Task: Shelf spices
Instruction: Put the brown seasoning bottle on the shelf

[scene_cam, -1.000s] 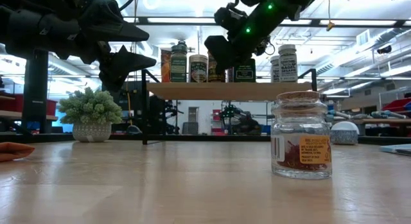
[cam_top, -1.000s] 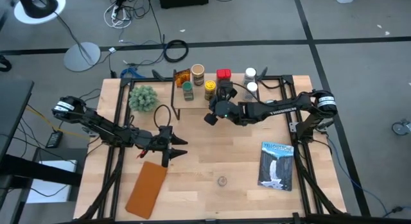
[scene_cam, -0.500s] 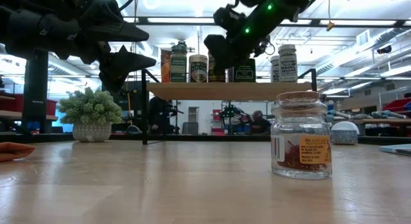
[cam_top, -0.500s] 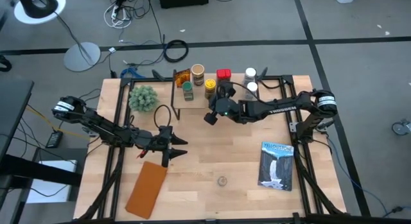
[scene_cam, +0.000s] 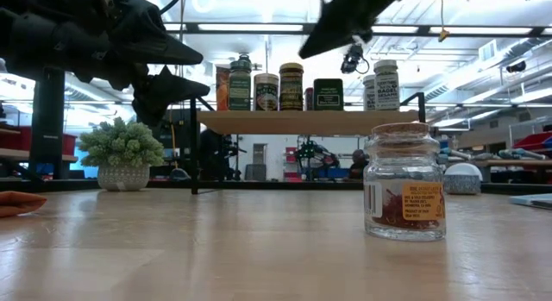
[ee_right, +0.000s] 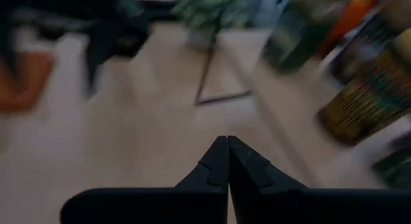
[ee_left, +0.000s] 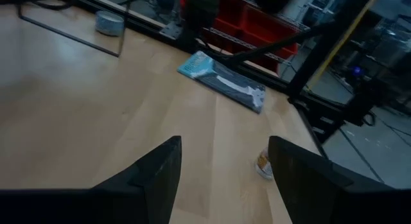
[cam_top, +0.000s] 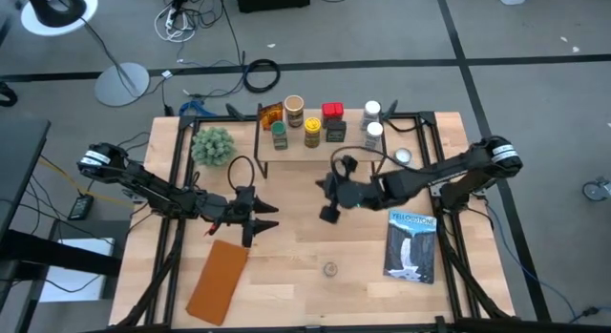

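Above tabletop (cam_top: 286, 266), right hand (cam_top: 328, 215) (fingers closed) mid-table, empty

Little text is legible with certainty. The blue-and-white flat packet (cam_top: 411, 244) at the near right of the table carries a pale heading that reads "YELLOWSTONE". The cork-stoppered jar (scene_cam: 404, 182) has an orange label with print that cannot be made out. Labels on the shelf jars (scene_cam: 291, 86) are unreadable.

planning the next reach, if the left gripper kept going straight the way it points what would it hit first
Probably bare tabletop. The open left gripper points nearly level across the table, tilted only slightly down; the small cork-lidded jar sits slightly to one side, though depth is unclear.
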